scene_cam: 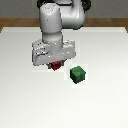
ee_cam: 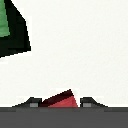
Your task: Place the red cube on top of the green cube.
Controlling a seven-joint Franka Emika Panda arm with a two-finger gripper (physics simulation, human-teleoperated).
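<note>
The small dark-red cube (scene_cam: 57,65) sits between the fingers of my gripper (scene_cam: 55,62), mostly hidden under the hand in the exterior view. In the wrist view the red cube (ee_cam: 61,99) sits turned between the two fingertips (ee_cam: 33,103), with a gap at the right one; the gripper (ee_cam: 60,104) is open around it. The larger dark-green cube (scene_cam: 78,74) stands on the white table, a short way toward the exterior view's right and nearer the camera than the red cube. It also shows in the wrist view (ee_cam: 7,22), partly cut off. I cannot tell whether the red cube is off the table.
The white table (scene_cam: 30,100) spreads around both cubes, with a brown floor strip (scene_cam: 15,22) behind its far edge. The arm's grey body (scene_cam: 60,20) rises above the gripper.
</note>
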